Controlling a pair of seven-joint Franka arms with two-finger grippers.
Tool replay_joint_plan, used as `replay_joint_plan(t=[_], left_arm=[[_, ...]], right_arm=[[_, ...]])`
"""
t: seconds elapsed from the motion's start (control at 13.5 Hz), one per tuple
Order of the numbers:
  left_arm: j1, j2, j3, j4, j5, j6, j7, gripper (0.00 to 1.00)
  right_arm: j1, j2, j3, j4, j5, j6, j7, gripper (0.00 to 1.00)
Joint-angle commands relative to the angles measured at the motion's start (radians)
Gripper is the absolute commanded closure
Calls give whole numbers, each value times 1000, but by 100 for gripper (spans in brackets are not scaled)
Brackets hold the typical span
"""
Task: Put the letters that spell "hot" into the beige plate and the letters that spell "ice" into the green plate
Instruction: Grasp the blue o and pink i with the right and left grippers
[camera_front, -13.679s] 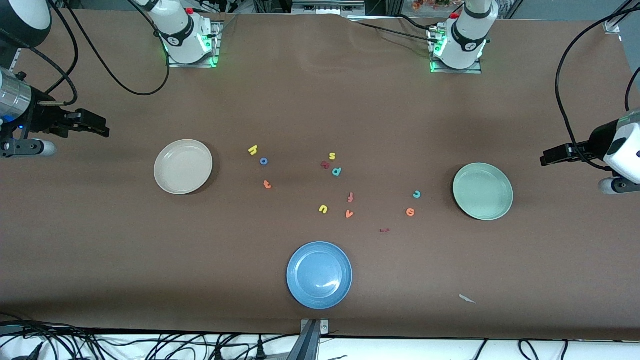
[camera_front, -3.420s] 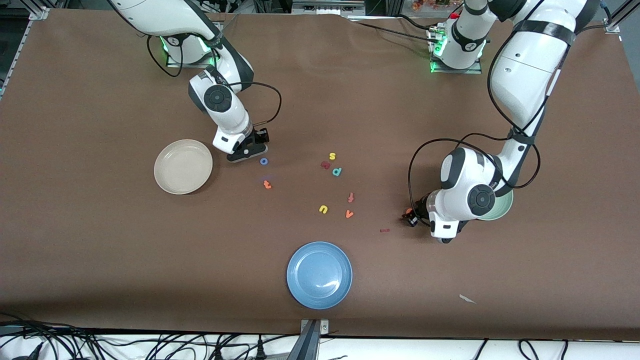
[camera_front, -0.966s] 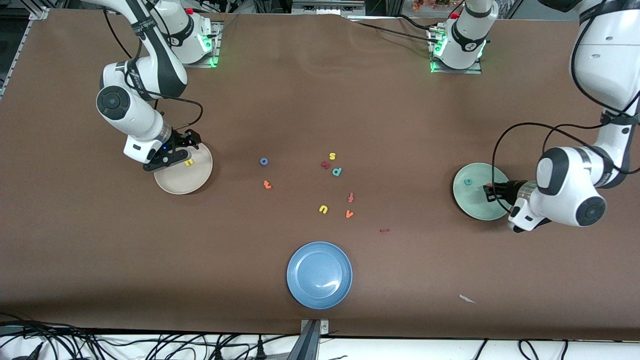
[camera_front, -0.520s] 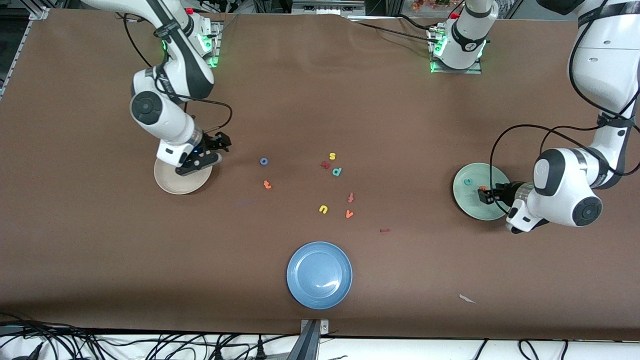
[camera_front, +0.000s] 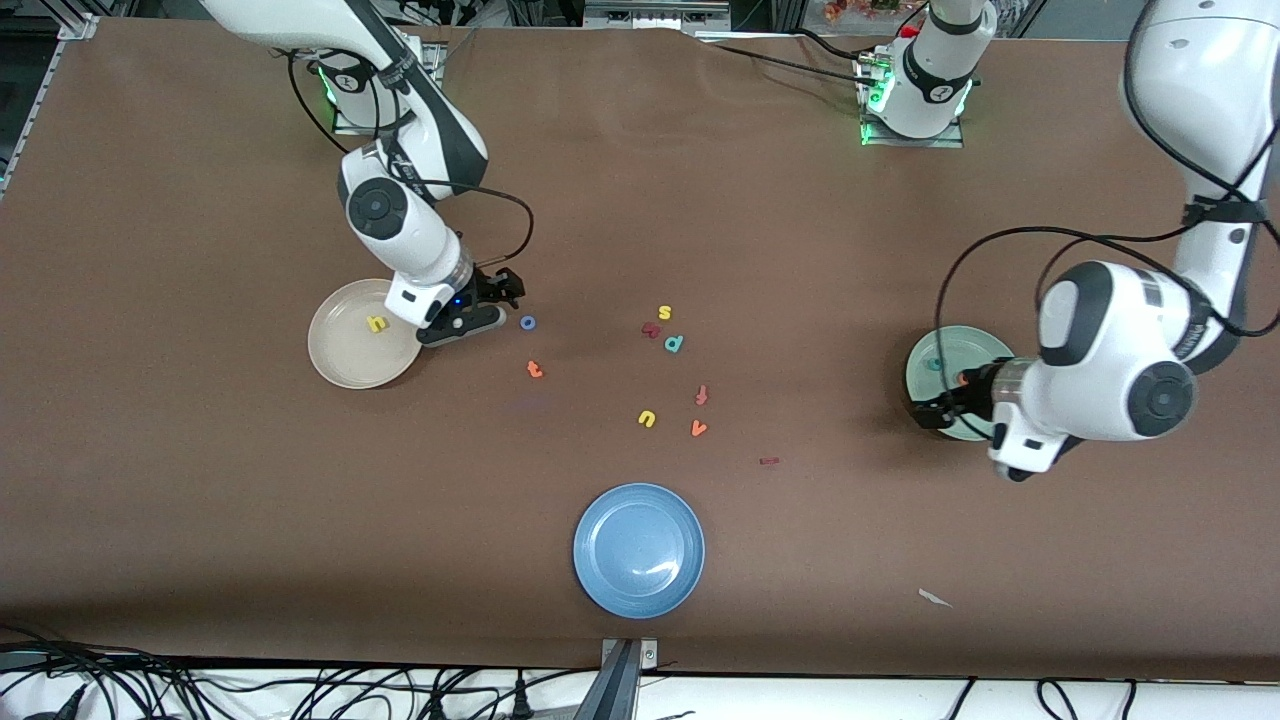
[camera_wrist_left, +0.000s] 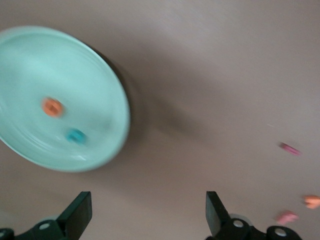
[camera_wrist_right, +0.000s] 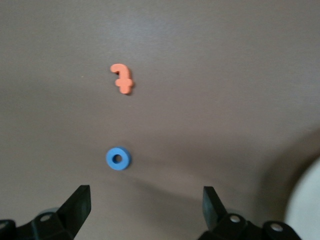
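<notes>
The beige plate (camera_front: 345, 352) holds the yellow h (camera_front: 376, 323). Beside the plate, my right gripper (camera_front: 495, 302) (camera_wrist_right: 145, 210) hangs open and empty, just short of the blue o (camera_front: 527, 322) (camera_wrist_right: 118, 158). The orange t (camera_front: 535, 369) (camera_wrist_right: 122, 80) lies nearer the front camera. The green plate (camera_front: 985, 345) (camera_wrist_left: 30, 60), partly hidden by the left arm, holds the teal c (camera_front: 935, 364) (camera_wrist_left: 76, 135) and the orange e (camera_front: 962, 378) (camera_wrist_left: 52, 107). My left gripper (camera_front: 940, 408) (camera_wrist_left: 147, 215) is open and empty over the plate's rim. The maroon i (camera_front: 769, 461) (camera_wrist_left: 290, 149) lies on the table toward the blue plate.
A blue plate (camera_front: 638, 549) sits near the front edge. Loose letters lie mid-table: yellow s (camera_front: 664, 312), a maroon letter (camera_front: 650, 329), teal d (camera_front: 674, 343), red-orange f (camera_front: 701, 395), yellow u (camera_front: 646, 418), orange v (camera_front: 698, 428). A white scrap (camera_front: 935, 598) lies toward the left arm's end.
The left gripper opened, left the orange e in the green plate and drew off to its rim. The right gripper moved from over the beige plate toward the blue o.
</notes>
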Motion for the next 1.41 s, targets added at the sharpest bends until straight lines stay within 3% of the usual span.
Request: replay_joint_plan(t=[0.0,0.15,0.37,0.59,0.82,0.97,1.34], left_arm=[[-73,78,9,98,-43,61,-203,0],[-121,114,12,99,-36,202,-385,0],[-189,147,32,99,-31,302,-583,0],[-312,201,135,103,-32,400,-723,0],[-400,246,213,118,-33,499,-846,0],[-413,307,215,189,-33,508,-917,0],[-442,379,244,261,-33,517,-960,0]], right_arm=[[40,42,-8,26,1,33,41,1],[63,54,-9,26,-2,55,74,1],[66,73,-11,24,-33,64,77,5],[94,94,-17,26,-34,88,78,5],[132,125,-66,27,-62,136,77,5],[135,145,-81,43,-90,139,77,5],[144,154,-81,55,-105,137,77,12]])
